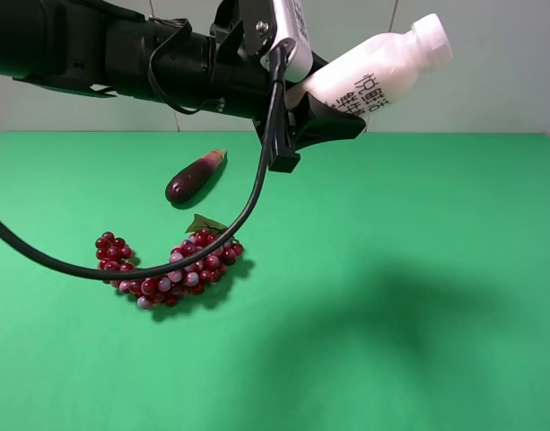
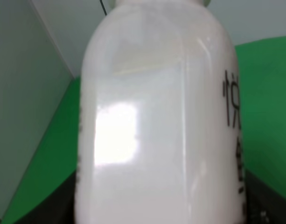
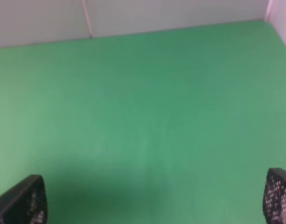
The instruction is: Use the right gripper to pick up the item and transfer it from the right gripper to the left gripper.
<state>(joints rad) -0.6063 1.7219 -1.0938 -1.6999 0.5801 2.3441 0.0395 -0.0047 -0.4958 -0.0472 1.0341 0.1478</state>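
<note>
Left claw was clamped on the white bottle, held high above the green worktop, cap pointing toward 2 o'clock. Right claw stood spread wide apart over the worktop. Eggplant lay at 12 o'clock of the grapes.

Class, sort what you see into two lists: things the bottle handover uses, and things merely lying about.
Belongs to the job: white bottle, left gripper holding it, right gripper, jaws open.
Just lying about: eggplant, grape bunch.
</note>
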